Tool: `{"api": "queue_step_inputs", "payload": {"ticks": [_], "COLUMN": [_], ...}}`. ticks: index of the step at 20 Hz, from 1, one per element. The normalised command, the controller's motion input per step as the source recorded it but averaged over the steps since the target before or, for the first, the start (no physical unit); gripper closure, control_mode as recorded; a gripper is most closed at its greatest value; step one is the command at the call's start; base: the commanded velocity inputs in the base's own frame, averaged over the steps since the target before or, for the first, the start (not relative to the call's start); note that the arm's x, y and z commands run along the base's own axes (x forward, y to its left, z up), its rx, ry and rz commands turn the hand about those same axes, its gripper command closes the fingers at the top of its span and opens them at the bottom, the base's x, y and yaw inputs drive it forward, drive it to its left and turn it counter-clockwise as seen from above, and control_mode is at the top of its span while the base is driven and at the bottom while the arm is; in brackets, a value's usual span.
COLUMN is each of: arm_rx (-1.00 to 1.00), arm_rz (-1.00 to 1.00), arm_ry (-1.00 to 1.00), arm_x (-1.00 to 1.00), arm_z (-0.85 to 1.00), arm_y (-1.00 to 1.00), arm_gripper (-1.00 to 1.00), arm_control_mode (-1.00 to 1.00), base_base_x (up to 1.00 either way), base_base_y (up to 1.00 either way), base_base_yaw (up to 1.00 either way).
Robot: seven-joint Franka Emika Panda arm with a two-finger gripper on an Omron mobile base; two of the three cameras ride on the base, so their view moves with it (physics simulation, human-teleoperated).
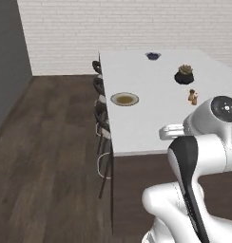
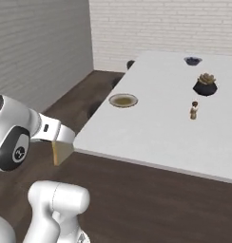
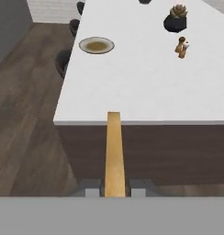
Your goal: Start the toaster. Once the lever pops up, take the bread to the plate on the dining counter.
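My gripper [image 3: 114, 188] is shut on the bread [image 3: 114, 151], a thin tan slice seen edge-on that points toward the dining counter [image 3: 146, 92]. From the right base view the bread [image 2: 61, 153] hangs from the hand just short of the white counter's near left corner [image 2: 84, 137]. The round cream plate [image 3: 96, 45] lies on the counter near its left edge, well beyond the bread. This plate [image 1: 124, 98] [image 2: 123, 100] has a darker centre. The toaster and its lever are out of view.
On the counter stand a succulent in a black pot [image 1: 184, 75] [image 2: 205, 84], a small brown figurine [image 1: 193, 97] [image 2: 194, 110] and a dark bowl [image 1: 153, 55] at the far end. Dark stools [image 1: 101, 121] line the counter's left side over wood floor.
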Motion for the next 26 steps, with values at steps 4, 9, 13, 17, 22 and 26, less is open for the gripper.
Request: {"api": "queue_step_inputs", "payload": {"ticks": [4,9,13,17,22,26], "arm_rx": [0.00,0.00,0.00,0.00,0.00,0.00], "arm_rz": [0.00,0.00,0.00,0.00,0.00,0.00], "arm_ry": [0.00,0.00,0.00,0.00,0.00,0.00], "arm_x": [0.00,0.00,0.00,0.00,0.00,0.00], "arm_z": [0.00,0.00,0.00,0.00,0.00,0.00], "arm_y": [0.00,0.00,0.00,0.00,0.00,0.00], "arm_gripper": [1.00,1.00,1.00,1.00,1.00,1.00], "arm_control_mode": [1.00,1.00,1.00,1.00,1.00,1.00], "base_base_x": [0.15,0.06,0.21,0.38,0.65,0.81], "base_base_y": [1.00,1.00,1.00,1.00,1.00,0.96], "base_base_yaw": [-0.20,-0.33,-0.43,-0.45,-0.48,-0.55]}}
